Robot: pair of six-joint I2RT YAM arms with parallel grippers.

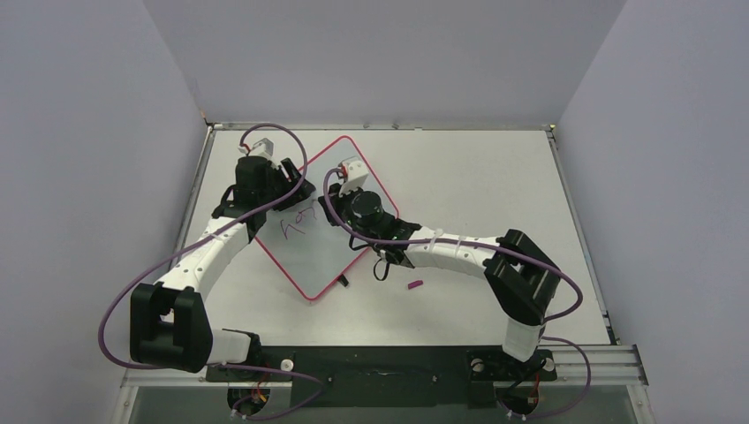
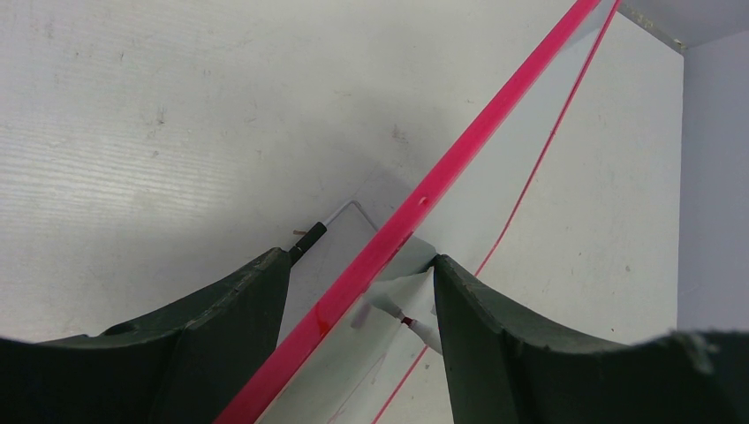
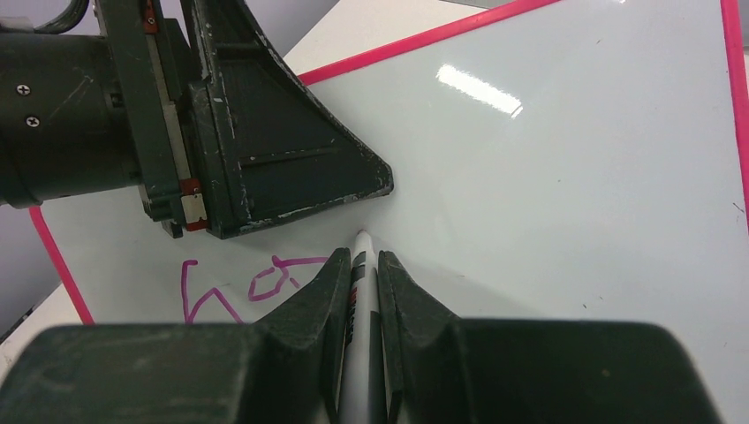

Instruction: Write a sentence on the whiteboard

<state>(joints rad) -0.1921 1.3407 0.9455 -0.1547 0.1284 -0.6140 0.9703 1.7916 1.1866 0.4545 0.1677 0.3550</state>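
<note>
The whiteboard [image 1: 329, 258] is propped at a tilt over the table, a diamond from above, red-pink framed. Three purple letters of the sentence [image 1: 298, 225] are on it, clearer in the right wrist view as writing [image 3: 256, 287]. My right gripper [image 1: 340, 210] [image 3: 360, 261] is shut on a white marker [image 3: 362, 305], whose tip touches the board [image 3: 574, 221] just right of the letters. My left gripper [image 1: 287, 190] [image 2: 360, 261] is closed on the board's upper-left frame [image 2: 415, 212], one finger on the glossy surface [image 2: 499, 177], the other behind the board. The marker [image 2: 426, 336] shows beside that finger.
A small purple marker cap [image 1: 415, 284] lies on the table right of the board's lower corner. A black clip [image 1: 343, 281] sits at the board's lower-right edge, another [image 2: 309, 237] by my left finger. Grey walls enclose the table on three sides.
</note>
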